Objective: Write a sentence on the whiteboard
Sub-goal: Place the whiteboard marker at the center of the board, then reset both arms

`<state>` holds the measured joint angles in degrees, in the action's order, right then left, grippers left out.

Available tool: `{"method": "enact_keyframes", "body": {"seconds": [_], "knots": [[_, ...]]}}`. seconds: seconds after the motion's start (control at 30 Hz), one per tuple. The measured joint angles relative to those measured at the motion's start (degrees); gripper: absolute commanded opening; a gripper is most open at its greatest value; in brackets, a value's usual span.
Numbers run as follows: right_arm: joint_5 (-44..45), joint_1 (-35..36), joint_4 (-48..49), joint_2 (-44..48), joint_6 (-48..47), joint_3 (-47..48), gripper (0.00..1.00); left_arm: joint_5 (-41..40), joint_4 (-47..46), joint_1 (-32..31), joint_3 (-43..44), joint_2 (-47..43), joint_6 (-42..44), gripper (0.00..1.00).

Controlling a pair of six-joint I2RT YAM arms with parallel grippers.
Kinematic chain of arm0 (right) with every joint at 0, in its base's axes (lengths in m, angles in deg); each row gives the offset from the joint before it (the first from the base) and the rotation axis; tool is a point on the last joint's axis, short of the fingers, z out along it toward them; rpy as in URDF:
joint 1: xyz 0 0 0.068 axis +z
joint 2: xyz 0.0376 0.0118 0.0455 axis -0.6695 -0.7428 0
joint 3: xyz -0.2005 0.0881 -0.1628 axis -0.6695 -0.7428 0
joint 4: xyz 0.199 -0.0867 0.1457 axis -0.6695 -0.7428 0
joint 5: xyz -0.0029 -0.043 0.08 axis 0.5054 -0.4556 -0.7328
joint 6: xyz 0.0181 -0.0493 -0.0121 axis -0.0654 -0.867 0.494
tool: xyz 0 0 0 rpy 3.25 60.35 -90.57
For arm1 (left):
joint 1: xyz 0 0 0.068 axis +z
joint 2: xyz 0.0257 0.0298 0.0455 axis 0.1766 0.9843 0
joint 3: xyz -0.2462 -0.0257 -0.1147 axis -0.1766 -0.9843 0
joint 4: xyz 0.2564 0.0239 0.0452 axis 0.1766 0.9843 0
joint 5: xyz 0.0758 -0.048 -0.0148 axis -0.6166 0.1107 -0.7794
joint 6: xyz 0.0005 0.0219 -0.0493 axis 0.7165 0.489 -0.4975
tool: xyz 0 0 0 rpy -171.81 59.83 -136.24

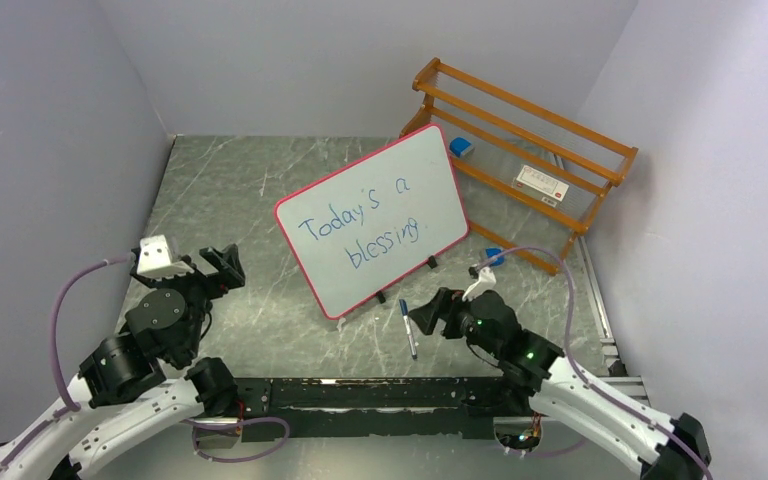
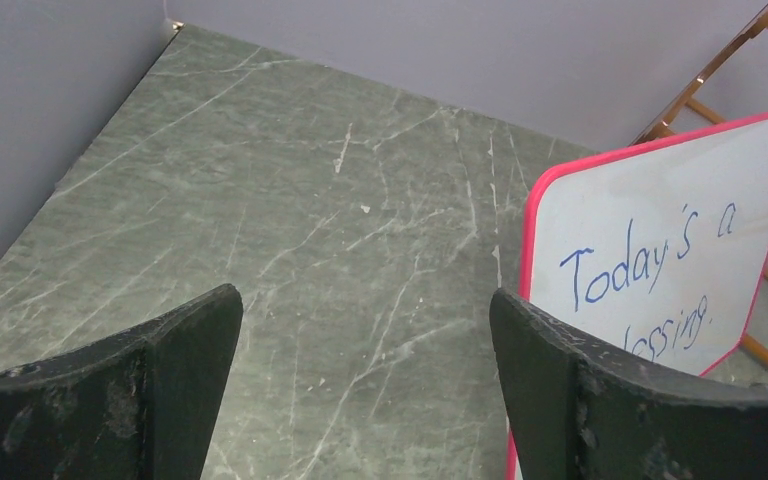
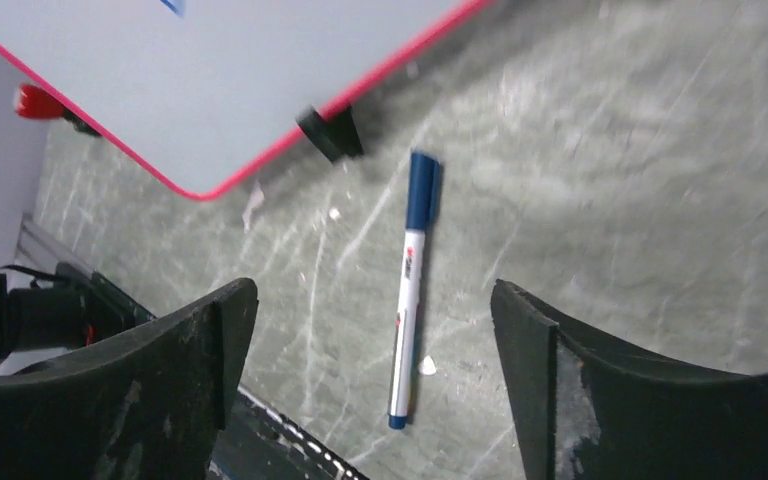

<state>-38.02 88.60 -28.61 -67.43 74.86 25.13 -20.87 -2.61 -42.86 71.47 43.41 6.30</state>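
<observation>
The whiteboard point(image 1: 375, 220) with its pink-red rim stands tilted mid-table, and the left wrist view catches its left part point(image 2: 660, 230). The sentence point(image 1: 360, 225) "Today's a blessing." is on it in blue, in two slanted lines. A blue-capped white marker point(image 1: 407, 327) lies flat on the table in front of the board's near edge. My right gripper point(image 1: 423, 318) hangs open just right of the marker; the marker point(image 3: 410, 290) lies below its spread fingers, untouched. My left gripper point(image 1: 222, 262) is open and empty at the left, away from the board.
An orange wooden rack point(image 1: 520, 150) leans at the back right behind the board, with a blue block point(image 1: 460, 148) and a small label card point(image 1: 541, 182) by it. Grey walls close in on three sides. A metal rail point(image 1: 360, 392) runs along the near edge.
</observation>
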Motion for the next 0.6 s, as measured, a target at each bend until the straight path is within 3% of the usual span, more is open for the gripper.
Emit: {"method": "enact_keyframes", "body": {"seconds": [0.2, 0.43, 0.6], "knots": [[9.84, 0.0, -12.46, 7.3, -2.82, 13.97, 1.0, 0.33, 0.74, 0.02, 0.0, -1.36, -0.07, 0.98], [23.89, 0.0, -22.25, 8.61, -11.23, 33.03, 1.0, 1.16, 0.76, 0.46, 0.0, -4.52, 0.52, 0.98], [32.87, 0.0, -25.31, 9.27, -18.58, 38.8, 1.0, 1.64, 0.74, 0.83, 0.0, -6.03, 0.76, 0.97]]}}
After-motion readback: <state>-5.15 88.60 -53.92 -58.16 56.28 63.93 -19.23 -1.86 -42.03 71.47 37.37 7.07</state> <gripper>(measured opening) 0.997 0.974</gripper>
